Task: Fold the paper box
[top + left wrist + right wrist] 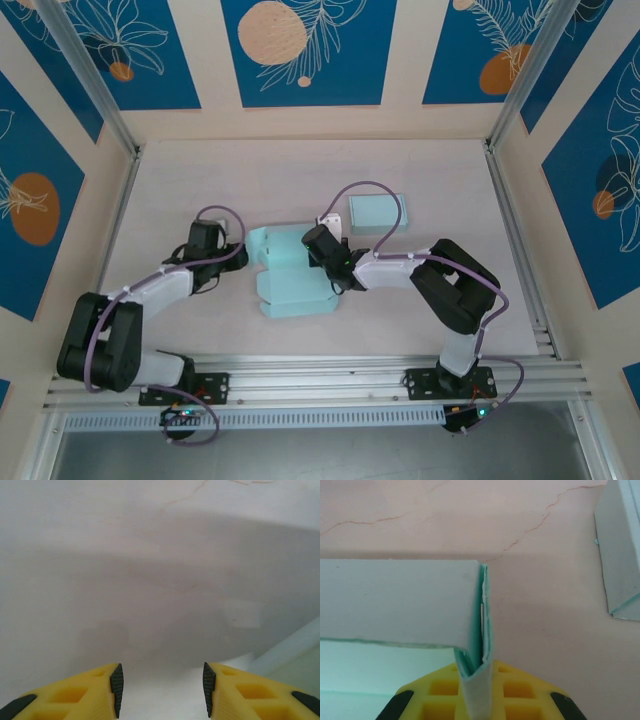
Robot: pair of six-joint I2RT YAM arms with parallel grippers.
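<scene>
Nearest me, both arms reach in from the near edge of the table [300, 170]. My left claw [230, 250] lies low at 9 o'clock of the paper box [290, 290], just beside its edge. Through my left wrist camera that claw [162, 690] is released: its yellow fingers [85, 695] stand apart over bare table, grasping nothing. The paper box lies partly flat in the middle of the table, pale teal, with flaps spread toward 6 o'clock.

My right claw [335, 262] sits at 3 o'clock of the box. From my right wrist, the claw [476, 685] is clenched on the paper box [395, 600], pinching a doubled, upright fold of its wall, and a long panel runs off from it toward 9 o'clock.

Farther out, at 1 o'clock of the paper box and apart from it, a small teal box [375, 210] rests on the table, showing at 2 o'clock [620, 555] from my right wrist.
</scene>
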